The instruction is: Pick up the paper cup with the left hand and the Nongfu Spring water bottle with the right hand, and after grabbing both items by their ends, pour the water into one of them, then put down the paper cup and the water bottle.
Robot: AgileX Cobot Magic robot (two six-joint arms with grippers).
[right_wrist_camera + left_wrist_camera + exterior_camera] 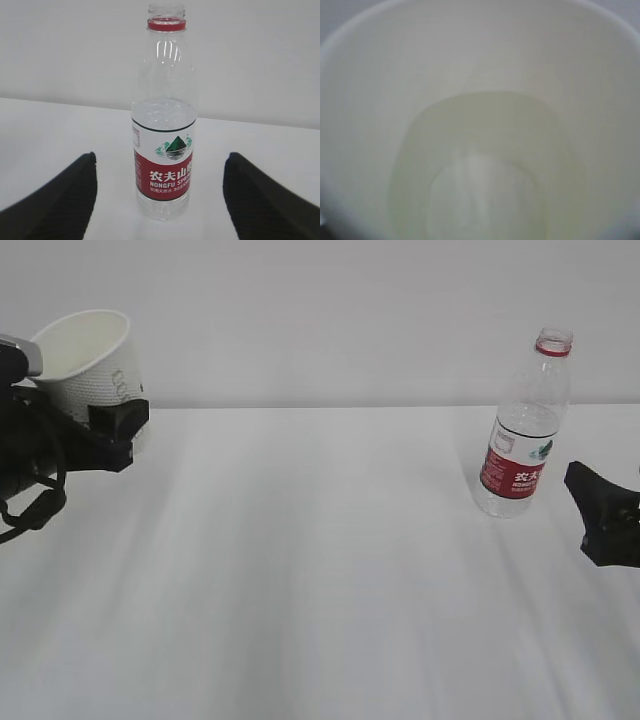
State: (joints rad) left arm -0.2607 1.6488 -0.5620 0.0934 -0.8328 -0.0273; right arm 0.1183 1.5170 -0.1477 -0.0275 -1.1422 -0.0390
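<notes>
Left hand (120, 430) grips one paper cup (90, 365), lifted off the table (320, 570), mouth tilted up-left. Right hand (600, 515) spread wide, holding nothing; one uncapped Nongfu Spring water bottle (164, 140) stands upright just ahead, between its fingertips (75, 190), untouched.

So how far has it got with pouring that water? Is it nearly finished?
Not nearly. Done: the left hand has the paper cup lifted off the table, tilted. In hand: the right hand sits open, apart from the Nongfu Spring water bottle, which stands uncapped between its fingers. Left: gripping the bottle, pouring, then setting both down.
</notes>
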